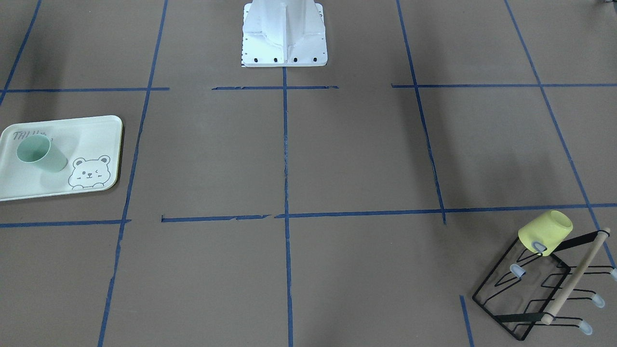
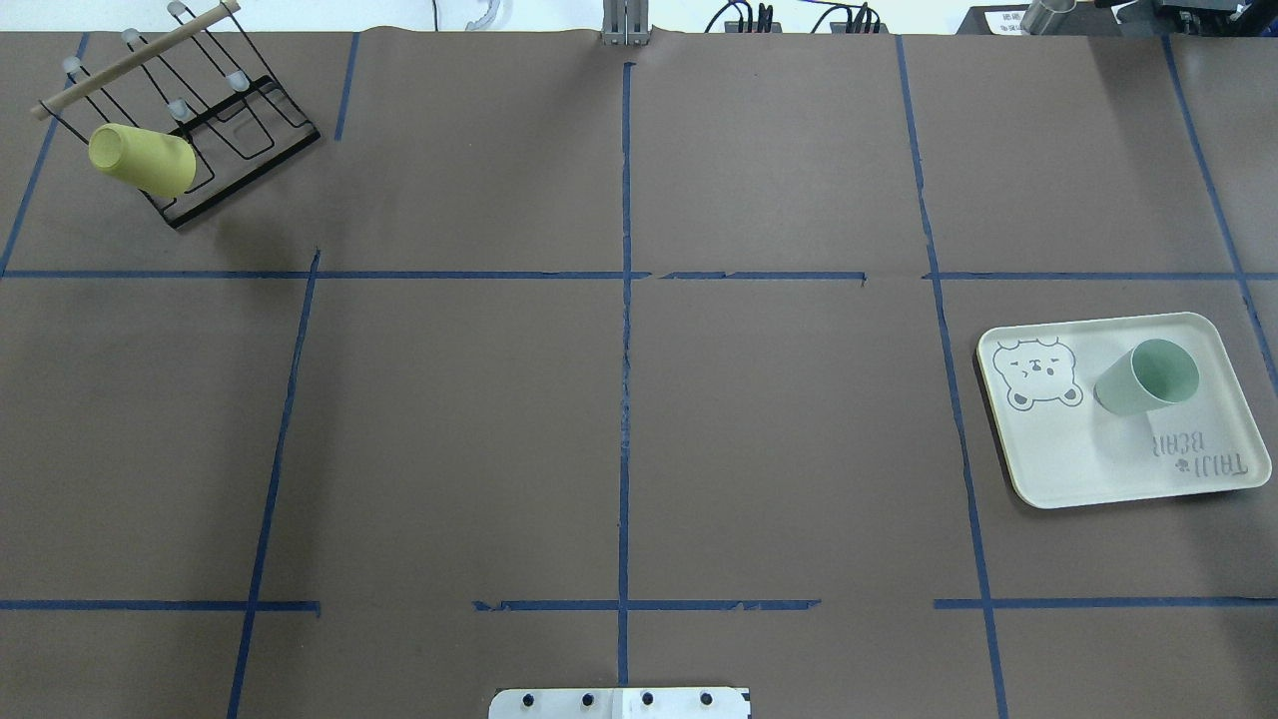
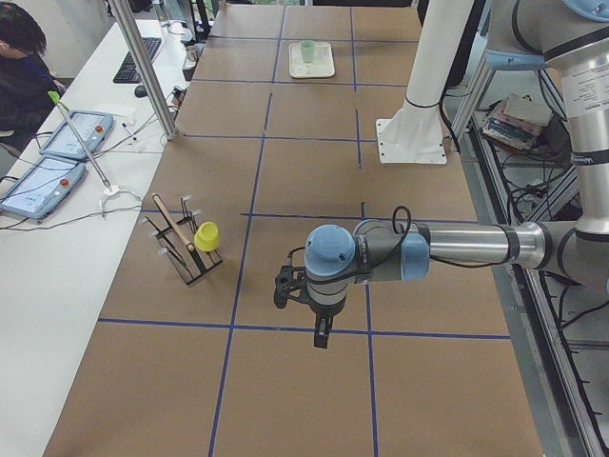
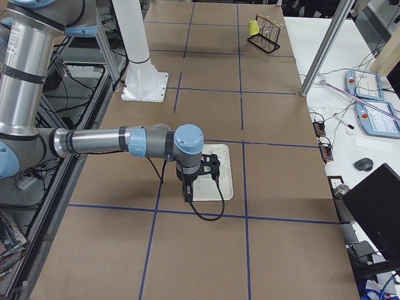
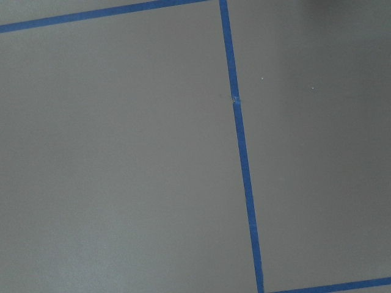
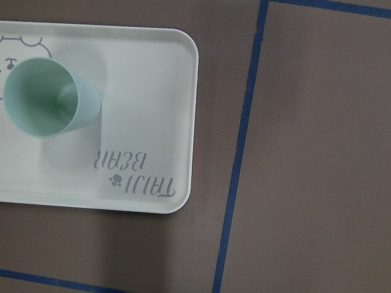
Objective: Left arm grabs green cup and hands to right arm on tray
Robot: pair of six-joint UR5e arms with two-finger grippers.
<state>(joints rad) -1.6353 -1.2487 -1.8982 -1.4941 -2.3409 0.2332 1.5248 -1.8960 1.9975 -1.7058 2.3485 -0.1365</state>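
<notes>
The green cup [image 2: 1148,377] stands upright, mouth up, on the cream bear tray [image 2: 1098,459] at the table's right side. It also shows in the front view [image 1: 41,153] on the tray [image 1: 96,140], and in the right wrist view [image 6: 49,97] on the tray [image 6: 146,79]. The left gripper [image 3: 321,328] hangs over bare table, far from the cup; I cannot tell if it is open or shut. The right gripper [image 4: 187,190] hovers above the tray [image 4: 225,169]; I cannot tell its state. Neither gripper touches the cup.
A yellow cup [image 2: 140,158] hangs on a black wire rack [image 2: 230,120] with a wooden bar at the table's far left corner. The white robot base [image 1: 284,43] stands at the table's middle edge. Blue tape lines grid the brown table.
</notes>
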